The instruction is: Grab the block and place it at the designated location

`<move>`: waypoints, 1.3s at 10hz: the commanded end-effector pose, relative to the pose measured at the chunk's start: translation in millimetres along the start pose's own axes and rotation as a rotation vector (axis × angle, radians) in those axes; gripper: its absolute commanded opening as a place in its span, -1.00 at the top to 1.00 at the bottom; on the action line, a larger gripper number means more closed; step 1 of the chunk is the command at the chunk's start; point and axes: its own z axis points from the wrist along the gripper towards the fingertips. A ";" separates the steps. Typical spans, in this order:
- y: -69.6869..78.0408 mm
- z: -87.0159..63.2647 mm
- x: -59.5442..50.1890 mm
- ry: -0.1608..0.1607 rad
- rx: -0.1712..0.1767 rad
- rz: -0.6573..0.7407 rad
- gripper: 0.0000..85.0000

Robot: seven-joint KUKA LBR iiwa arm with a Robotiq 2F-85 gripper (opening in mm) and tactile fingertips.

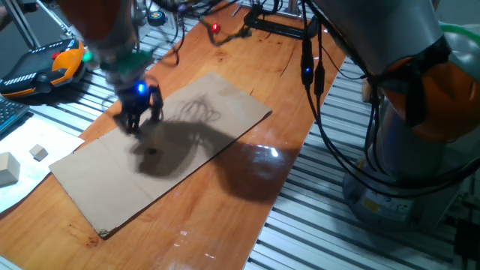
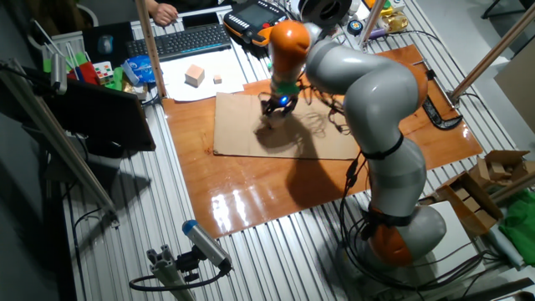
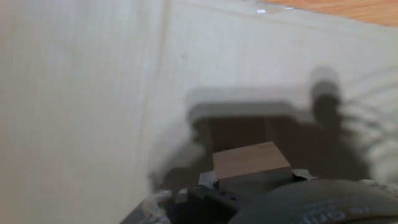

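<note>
My gripper (image 1: 137, 118) hangs low over the far left part of the brown cardboard sheet (image 1: 202, 142). It also shows in the other fixed view (image 2: 276, 107). In the hand view the block (image 3: 252, 160), a light-brown wooden cube, sits between the jaws, just above the cardboard (image 3: 93, 93), and casts a shadow on it. The gripper is shut on the block. A faint dark spot (image 1: 148, 152) lies in the arm's shadow just in front of the gripper; it may be the dot, but I cannot tell for sure. The fixed views do not show the block clearly.
A larger tan block (image 1: 7, 166) and a tiny pale cube (image 1: 39, 153) lie on white paper left of the sheet. They also show in the other fixed view (image 2: 195, 75) (image 2: 217, 79). Cable shadows (image 1: 202, 111) mark the cardboard. Cables, a keyboard (image 2: 188, 39) and a pendant (image 1: 45, 67) lie behind.
</note>
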 end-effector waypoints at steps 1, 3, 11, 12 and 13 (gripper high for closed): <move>1.2 3.7 -0.2 0.003 0.005 0.002 -0.31; -2.1 9.9 -1.5 0.026 -0.022 0.002 -0.31; 2.6 20.1 -2.5 0.029 0.008 -0.003 -0.53; 1.1 15.1 -2.3 0.041 0.009 -0.004 -0.53; -0.2 7.0 0.0 0.052 0.010 -0.002 -0.53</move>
